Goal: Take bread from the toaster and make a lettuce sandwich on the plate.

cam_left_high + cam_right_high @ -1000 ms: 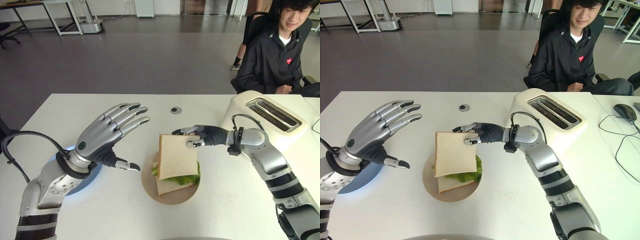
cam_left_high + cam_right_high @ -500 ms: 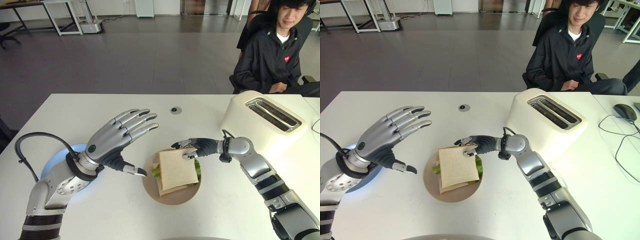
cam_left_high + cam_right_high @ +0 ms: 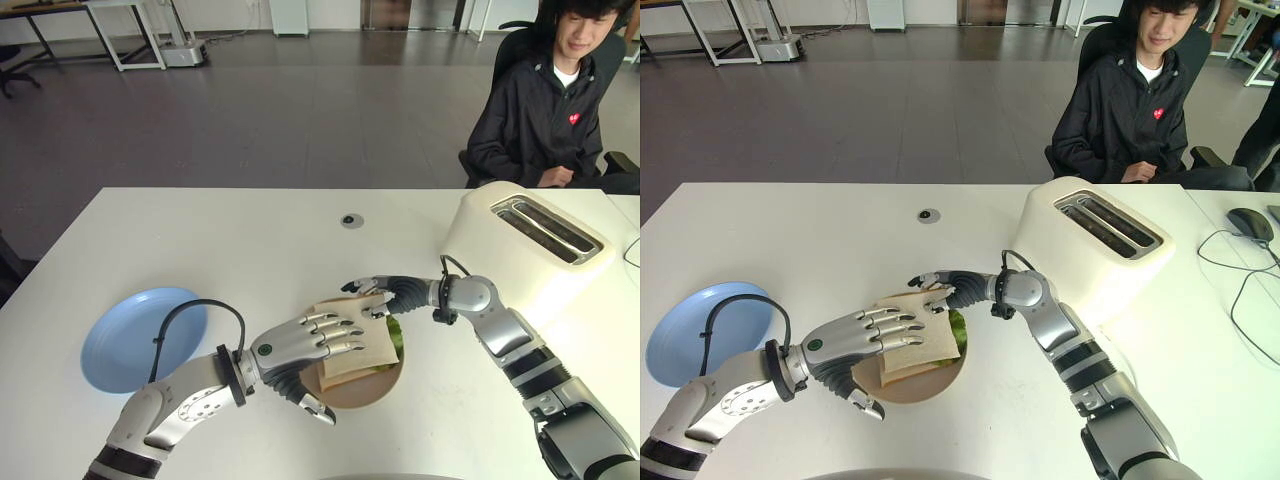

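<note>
Since the picture one second ago, the left hand (image 3: 300, 345) has come down from the air and across toward 3 o'clock, and the top slice (image 3: 375, 345) has been lowered from a tilted position until it lies almost flat.

At the far left, the blue plate (image 3: 130, 340) lies at 9 o'clock from the sandwich. Next comes the left hand: it enters from 8 o'clock, and its fingers are stretched out and only a little bent. They rest flat on the near-left part of the top slice and grasp nothing. The sandwich sits on the brown plate (image 3: 910, 388), with lettuce (image 3: 395, 332) showing at its 3 o'clock edge under the bread.

At 12 o'clock of the sandwich, the right hand (image 3: 385, 293) pinches the far corner of the top slice between narrow fingertips. The toaster (image 3: 530, 245) stands at 2 o'clock.

I judge the sandwich is nearly finished. What remains is to let go of the corner and lift both hands away without dragging the slice.
</note>
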